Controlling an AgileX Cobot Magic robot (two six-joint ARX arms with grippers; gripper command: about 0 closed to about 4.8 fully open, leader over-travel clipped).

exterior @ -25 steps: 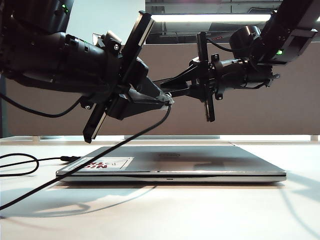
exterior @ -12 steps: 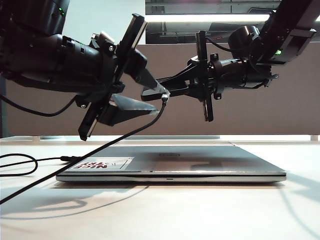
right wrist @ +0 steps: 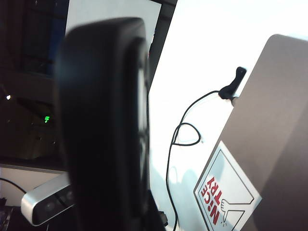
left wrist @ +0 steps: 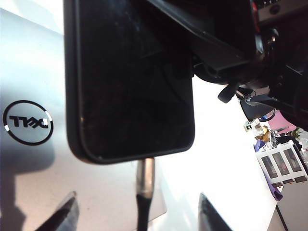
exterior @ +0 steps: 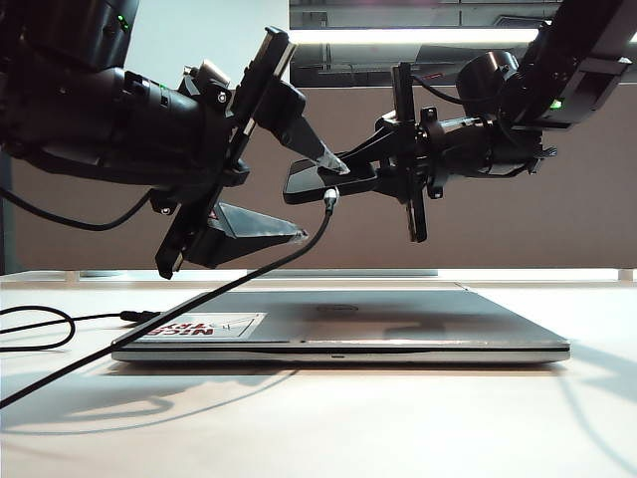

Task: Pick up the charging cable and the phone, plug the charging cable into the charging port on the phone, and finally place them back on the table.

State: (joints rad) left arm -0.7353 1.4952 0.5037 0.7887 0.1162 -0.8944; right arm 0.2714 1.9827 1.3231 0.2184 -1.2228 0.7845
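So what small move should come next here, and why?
Probably lower the phone to the table: the charging cable plug sits in its bottom edge, the left end effector has opened off it, and the right end effector holds the phone above the laptop.

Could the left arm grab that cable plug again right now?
Probably yes: the left gripper is open, its fingers either side of the charging cable plugged into the phone, which the right gripper holds. Nothing lies between.
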